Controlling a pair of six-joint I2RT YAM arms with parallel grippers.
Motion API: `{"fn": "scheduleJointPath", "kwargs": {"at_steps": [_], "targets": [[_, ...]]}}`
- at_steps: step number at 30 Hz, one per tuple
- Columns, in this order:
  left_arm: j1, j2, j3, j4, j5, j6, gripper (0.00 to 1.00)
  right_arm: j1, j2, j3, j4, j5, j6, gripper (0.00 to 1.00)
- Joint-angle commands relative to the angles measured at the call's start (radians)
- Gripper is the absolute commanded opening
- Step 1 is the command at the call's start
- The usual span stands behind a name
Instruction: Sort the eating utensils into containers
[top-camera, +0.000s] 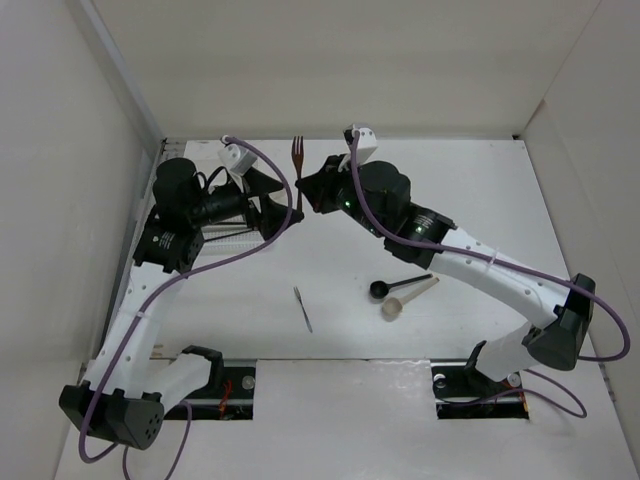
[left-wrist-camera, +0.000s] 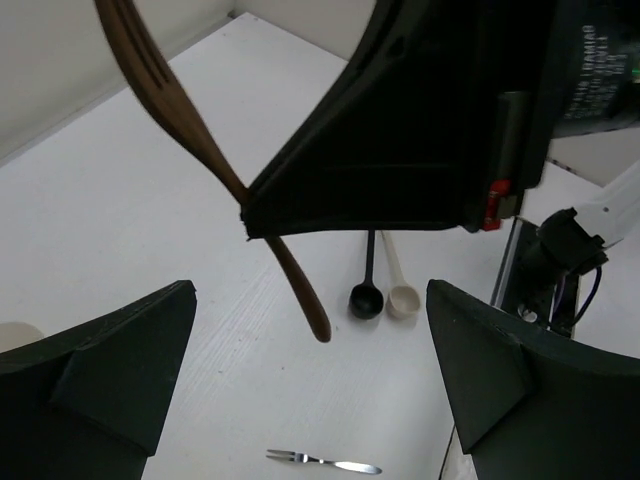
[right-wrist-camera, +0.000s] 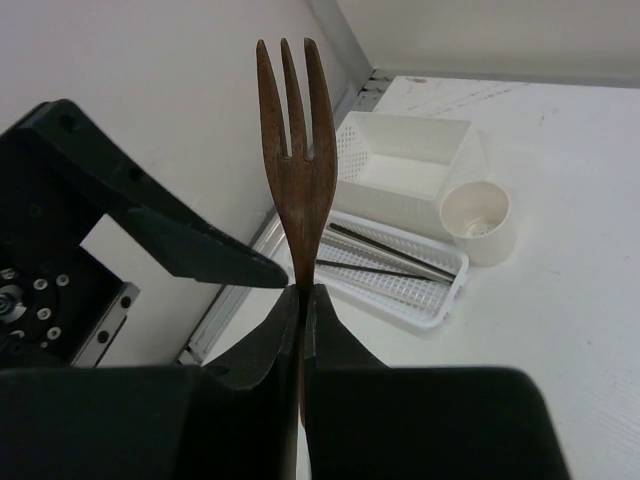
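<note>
My right gripper (top-camera: 306, 196) (right-wrist-camera: 303, 300) is shut on the handle of the brown fork (top-camera: 297, 158) (right-wrist-camera: 296, 150) and holds it above the table, tines toward the back. My left gripper (top-camera: 283, 200) (left-wrist-camera: 310, 375) is open and empty just left of it. The fork's handle end (left-wrist-camera: 300, 290) hangs over the gap between its fingers without touching them. A black spoon (top-camera: 392, 287) (left-wrist-camera: 365, 297), a beige spoon (top-camera: 404, 301) (left-wrist-camera: 402, 300) and a small grey fork (top-camera: 303, 308) (left-wrist-camera: 322, 463) lie on the table. The slotted tray (right-wrist-camera: 440, 300) holds chopsticks (right-wrist-camera: 390, 252).
A plain white box (right-wrist-camera: 400, 190) and a short round cup (right-wrist-camera: 480, 235) stand beside the tray at the back left, mostly hidden under my left arm in the top view. The enclosure's left wall (top-camera: 70, 150) is close to them.
</note>
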Motion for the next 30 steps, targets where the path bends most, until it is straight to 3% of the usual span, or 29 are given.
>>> {"fn": "scheduleJointPath", "kwargs": {"at_steps": [1, 8, 9, 10, 13, 18, 21, 25, 26, 30], "targets": [[-0.011, 0.035, 0.022, 0.035, -0.08, -0.015, 0.99, 0.0, -0.026, -0.011, 0.071, -0.014, 0.027, 0.0], [-0.02, 0.086, 0.04, -0.012, -0.154, 0.039, 0.93, 0.0, -0.036, -0.03, 0.089, -0.024, 0.027, 0.0], [-0.02, 0.086, 0.05, 0.0, -0.154, 0.039, 0.89, 0.0, -0.036, -0.03, 0.089, -0.024, 0.027, 0.0], [-0.02, 0.096, 0.05, 0.009, -0.154, 0.039, 0.79, 0.0, -0.027, -0.03, 0.089, -0.035, 0.027, 0.0], [-0.02, 0.107, 0.05, 0.038, -0.13, 0.006, 0.75, 0.0, -0.027, -0.03, 0.089, -0.044, 0.037, 0.0], [-0.02, 0.107, 0.07, -0.046, -0.118, 0.068, 1.0, 0.0, 0.033, 0.007, 0.101, 0.008, -0.037, 0.0], [-0.02, 0.086, 0.07, -0.118, -0.232, 0.145, 1.0, -0.013, 0.11, 0.082, 0.111, 0.008, -0.112, 0.0], [0.028, 0.035, 0.039, -0.127, -0.531, 0.111, 1.0, -0.079, 0.211, 0.105, 0.251, -0.061, -0.126, 0.0], [0.028, 0.011, 0.007, -0.118, -0.687, 0.085, 1.0, -0.107, 0.266, 0.105, 0.288, -0.091, -0.137, 0.0], [0.066, -0.032, -0.061, -0.077, -0.921, 0.076, 1.0, -0.156, 0.398, 0.124, 0.48, -0.165, -0.166, 0.0]]}}
